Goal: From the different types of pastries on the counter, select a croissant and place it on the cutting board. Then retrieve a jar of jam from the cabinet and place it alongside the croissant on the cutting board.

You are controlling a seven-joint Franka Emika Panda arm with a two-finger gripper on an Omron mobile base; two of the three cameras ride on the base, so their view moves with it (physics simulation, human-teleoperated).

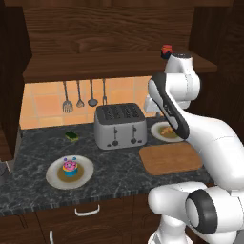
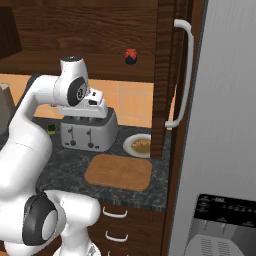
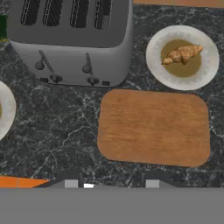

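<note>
Golden-tan croissant (image 3: 182, 54) sits on its white plate (image 3: 154, 43), just beyond the bare cutting board (image 3: 153, 127) on the dark tabletop (image 3: 61, 127). The gripper (image 3: 111, 181) hangs high above, jaws apart, holding nothing. The jar of jam (image 2: 130, 56) waits on the cabinet (image 2: 75, 30) shelf.

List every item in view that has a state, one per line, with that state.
croissant: lying on a white plate, untouched
cutting board: flat on the counter, nothing on it
jar of jam: upright on the cabinet shelf
frosted cake: sitting on its own plate
toaster: slots vacant, levers up
gripper: open, holding nothing
</note>
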